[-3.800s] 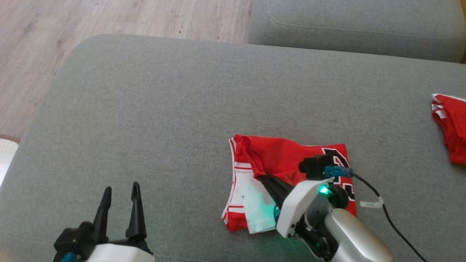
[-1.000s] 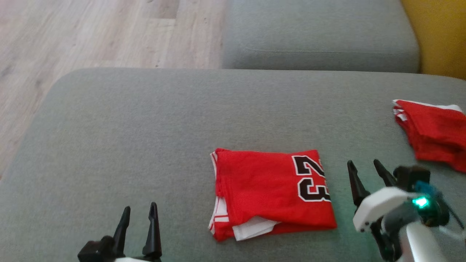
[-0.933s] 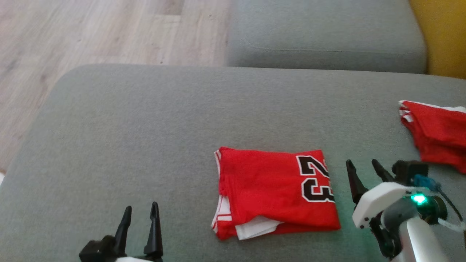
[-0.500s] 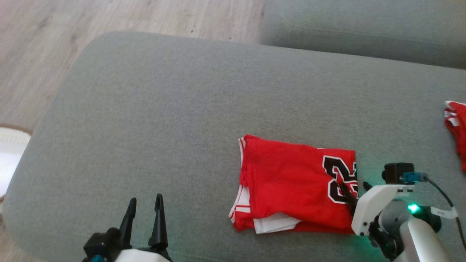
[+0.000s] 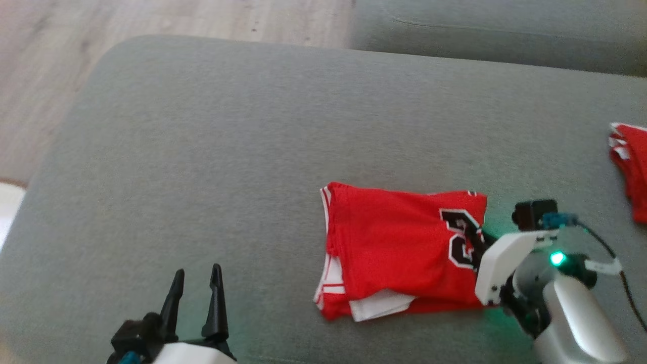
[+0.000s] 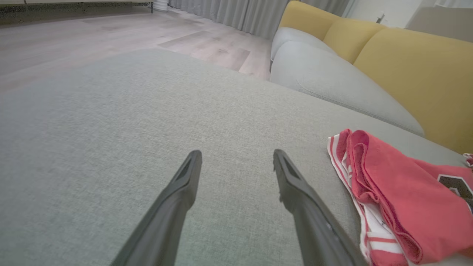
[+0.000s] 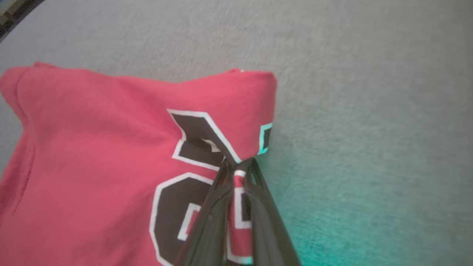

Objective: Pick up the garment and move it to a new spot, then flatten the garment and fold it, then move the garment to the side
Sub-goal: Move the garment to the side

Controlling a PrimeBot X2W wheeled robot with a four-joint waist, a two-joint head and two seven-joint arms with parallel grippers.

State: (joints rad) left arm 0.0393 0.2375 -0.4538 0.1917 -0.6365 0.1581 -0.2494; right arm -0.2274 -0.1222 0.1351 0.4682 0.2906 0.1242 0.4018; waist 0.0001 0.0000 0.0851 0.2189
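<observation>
2 hands are in view, and only 1 has been put to work. The right hand (image 7: 238, 164) is seen pressed together on the right edge of the folded red jersey (image 5: 394, 247), a small ridge of cloth being pinched between its fingertips just where the printed number lies. 1 second ago this hand was held spread and clear, just beside that edge. The grip has thus only now been taken, and the cloth around it is drawn into a pucker. The head view has shifted meanwhile, which is to be put down to the camera, not to the jersey.

The left hand (image 5: 196, 275) is held spread and empty, well apart from the jersey on its left side. The jersey lies on the grey sofa cushion (image 5: 227, 151), folded into a compact rectangle, with white striped trim showing at its near left corner. Flattening and folding are judged to be done, and the last step, moving the jersey to the side, to be just begun. Another red garment (image 5: 629, 167) lies well to the right of the jersey.

Black numerals edged in white are printed on the jersey. A 3 can be made out, the other digit being creased and partly hidden by the hand. 1 second ago 23 could be read. No brand can be read.
</observation>
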